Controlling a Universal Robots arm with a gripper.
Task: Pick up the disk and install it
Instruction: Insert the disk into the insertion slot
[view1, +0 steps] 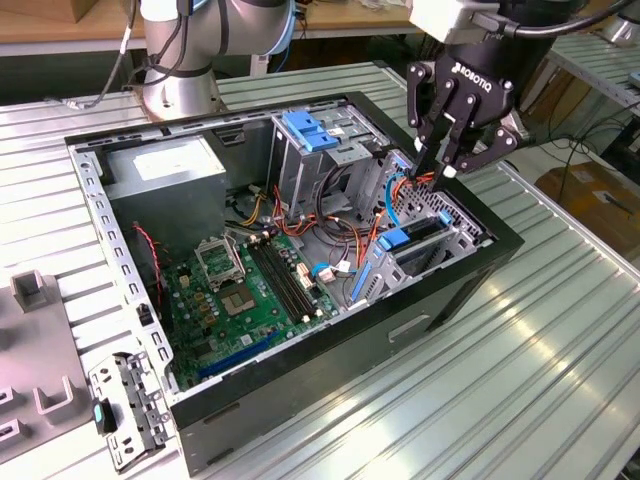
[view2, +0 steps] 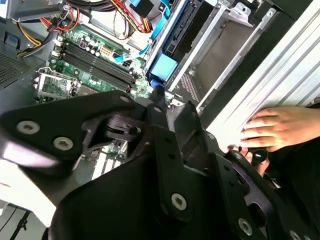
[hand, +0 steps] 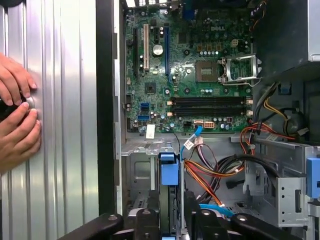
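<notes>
The disk (view1: 420, 232) is seen standing on edge in the low drive cage (view1: 452, 222), at the edge of the open computer case (view1: 330, 372) toward the exterior view's right, with its blue carrier frame uppermost. The pincer (view1: 438, 170) is poised just above it, narrowly parted and empty. The disk is judged stiff, fairly heavy and shock-sensitive. It is best gripped across its flat metal faces, close to the frame.

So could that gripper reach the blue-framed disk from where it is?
Probably yes: the gripper hangs just above the disk, standing on edge in its metal bay with nothing over it; orange cables run close beside.
</notes>
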